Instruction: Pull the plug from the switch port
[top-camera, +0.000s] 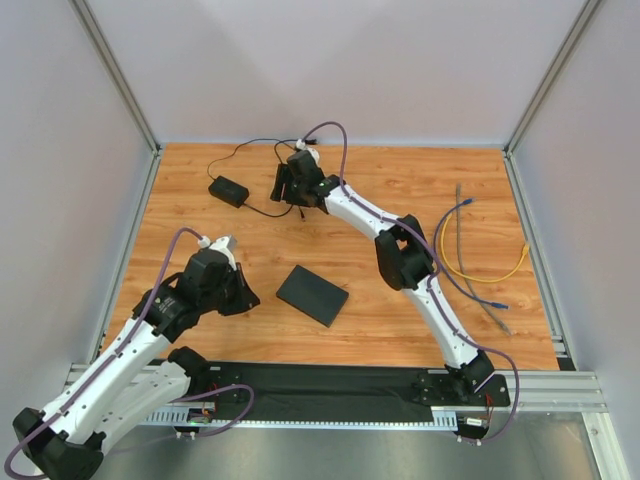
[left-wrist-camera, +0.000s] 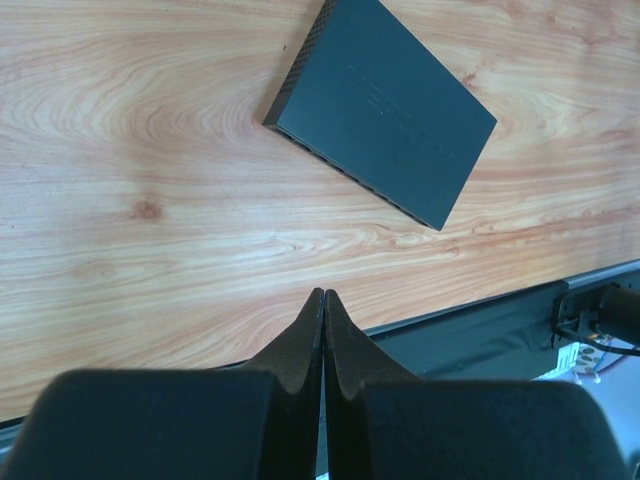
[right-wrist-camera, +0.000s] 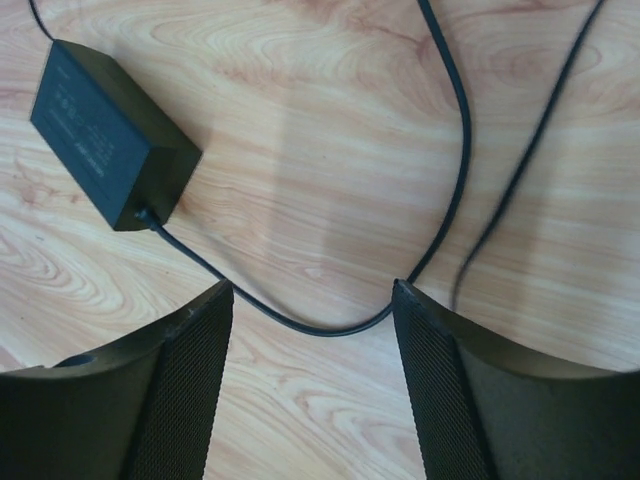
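Note:
The switch, a flat matte-black box, lies on the wooden table mid-scene. It also shows in the left wrist view, with its row of ports along the long edge facing me. I see no cable or plug in those ports. My left gripper is shut and empty just left of the switch, its fingertips pressed together above the table's near edge. My right gripper is open at the far side, with its fingers straddling a loop of thin black cable on the wood.
A smaller black power-adapter brick lies at the back left, also in the right wrist view, with its thin cord trailing away. Loose yellow, blue and grey cables lie at the right. A black rail runs along the near edge.

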